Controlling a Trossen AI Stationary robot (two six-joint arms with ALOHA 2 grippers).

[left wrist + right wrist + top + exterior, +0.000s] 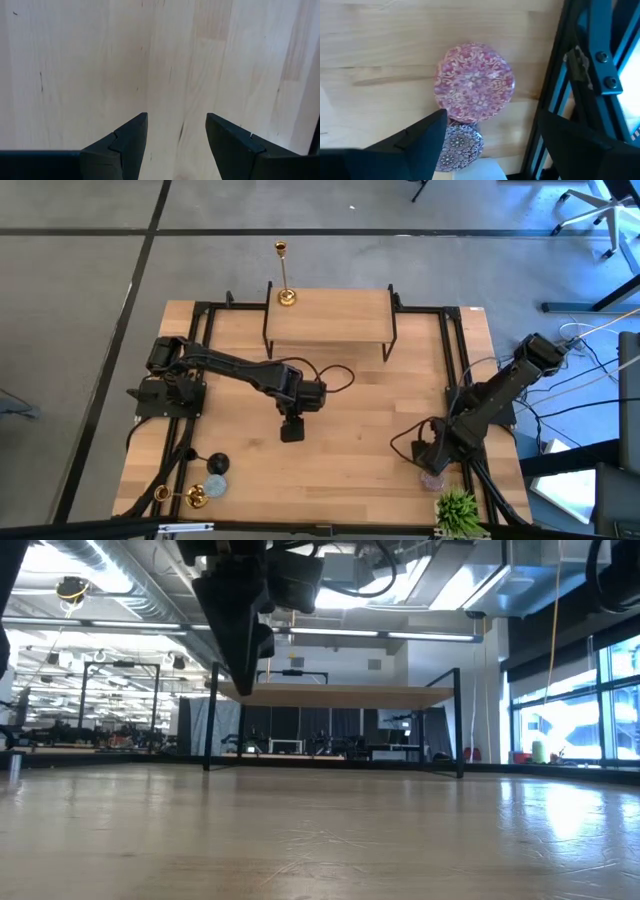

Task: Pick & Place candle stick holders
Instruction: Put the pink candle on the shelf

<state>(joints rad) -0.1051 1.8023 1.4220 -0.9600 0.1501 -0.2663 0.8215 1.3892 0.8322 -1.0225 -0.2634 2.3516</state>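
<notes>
One gold candle stick holder (pixel 284 275) stands upright by its round base on the far left corner of a wooden shelf (pixel 330 315). A second candle stick holder (pixel 185 496) lies on its side at the table's near left corner. My left gripper (pixel 291 430) hangs open over bare wood at the table's middle; its wrist view shows nothing between the fingers (pixel 176 145). My right gripper (pixel 432 465) is open near the table's right edge. It points down over a pink patterned disc (pixel 474 89) and a purple patterned disc (pixel 462 146), which overlap at the edge.
A black round piece (pixel 217 463) and a pale round piece (pixel 215 483) lie by the fallen holder. A small green plant (pixel 457 510) stands at the near right corner. Black frame rails (pixel 555 100) run along the table's right edge. Bare wood (pixel 350 450) lies between the arms.
</notes>
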